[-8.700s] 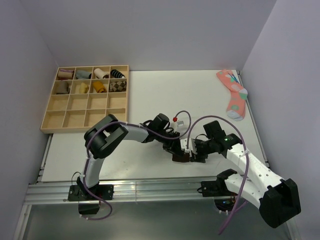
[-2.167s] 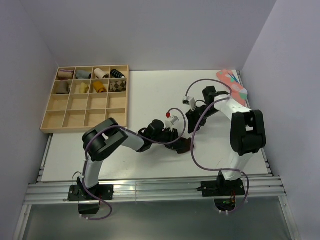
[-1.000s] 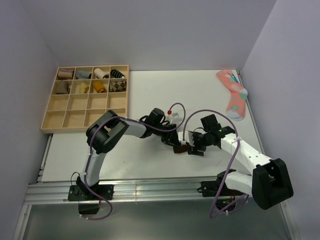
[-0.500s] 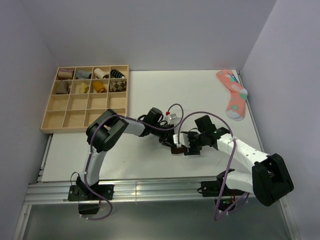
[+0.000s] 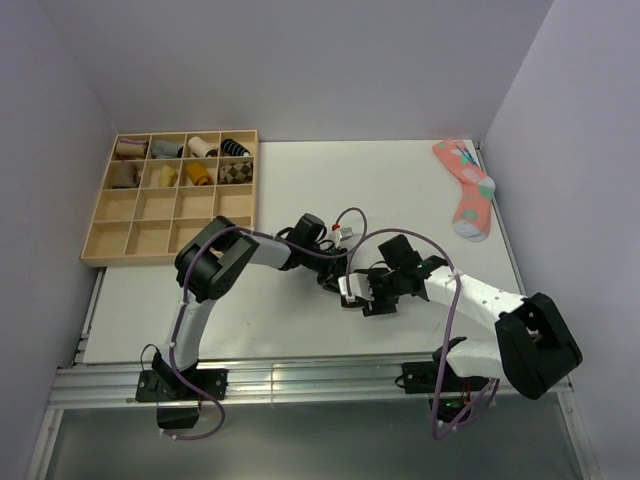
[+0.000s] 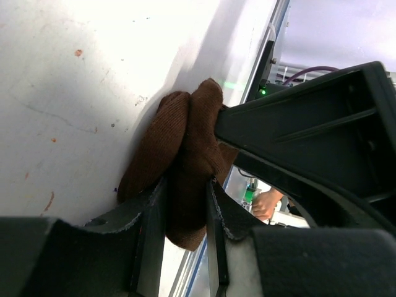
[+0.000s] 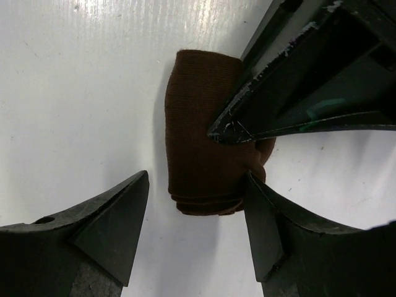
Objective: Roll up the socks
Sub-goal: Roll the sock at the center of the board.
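Note:
The dark brown sock [image 7: 204,167] lies as a thick folded bundle on the white table, near the middle front in the top view [image 5: 352,297]. My left gripper [image 6: 185,216] is shut on one end of the bundle [image 6: 185,161]. Its black fingers [image 7: 297,93] reach in from the upper right of the right wrist view. My right gripper [image 7: 198,198] is open and straddles the bundle's other end, its right fingertip touching the sock. In the top view the two grippers meet at the bundle, left [image 5: 335,283] and right [image 5: 365,295]. No pale stripes show.
A wooden compartment tray [image 5: 175,225] stands at the back left with small sock bundles in its upper cells. A pink dotted sock [image 5: 466,190] lies at the back right. The table's front edge and metal rail [image 5: 300,375] run just below the grippers.
My right arm moved a little down and to the left at the bundle. My left gripper stayed on the sock, shifting slightly.

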Controlling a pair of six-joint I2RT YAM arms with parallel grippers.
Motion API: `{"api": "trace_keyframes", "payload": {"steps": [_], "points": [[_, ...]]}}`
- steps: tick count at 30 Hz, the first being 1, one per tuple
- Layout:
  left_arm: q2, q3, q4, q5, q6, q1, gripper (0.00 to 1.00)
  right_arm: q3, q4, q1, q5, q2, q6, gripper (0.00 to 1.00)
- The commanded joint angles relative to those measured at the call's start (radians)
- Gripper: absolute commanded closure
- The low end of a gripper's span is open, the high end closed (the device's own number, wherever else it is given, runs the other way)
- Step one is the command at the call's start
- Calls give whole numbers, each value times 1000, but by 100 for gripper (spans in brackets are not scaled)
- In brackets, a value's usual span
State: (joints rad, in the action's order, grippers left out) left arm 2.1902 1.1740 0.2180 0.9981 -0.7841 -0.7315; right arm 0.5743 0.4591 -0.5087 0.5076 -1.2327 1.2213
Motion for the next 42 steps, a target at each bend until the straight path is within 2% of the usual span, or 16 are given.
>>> {"api": "trace_keyframes", "payload": {"steps": [1,5,11,17,26,29,32,36,37,38,42], "points": [[66,-25,-109,-99,29,14,100,-11,-23,-28,-7,-27,-9,31],[71,-25,-106,-90,26,21,100,-7,-39,-45,-23,-54,-20,32],[75,-36,-75,-61,-3,30,100,48,-20,-56,-32,-116,-51,38],[68,-43,-66,-50,-18,37,100,85,-3,-67,-40,-177,-71,53],[31,-85,20,-76,-112,53,99,140,59,-76,-37,-235,-89,71],[-9,-99,34,-131,-142,53,96,165,87,-76,-35,-252,-105,80],[-58,-106,21,-217,-162,53,92,191,102,-77,-47,-272,-131,85],[-133,-145,27,-363,-216,55,86,199,89,-77,-73,-286,-177,89],[-153,-161,53,-387,-233,55,82,199,89,-79,-81,-289,-187,89],[-191,-198,66,-410,-251,53,80,199,79,-79,-92,-294,-195,92],[-286,-293,136,-564,-339,57,75,203,72,-80,-115,-300,-224,93]]}}
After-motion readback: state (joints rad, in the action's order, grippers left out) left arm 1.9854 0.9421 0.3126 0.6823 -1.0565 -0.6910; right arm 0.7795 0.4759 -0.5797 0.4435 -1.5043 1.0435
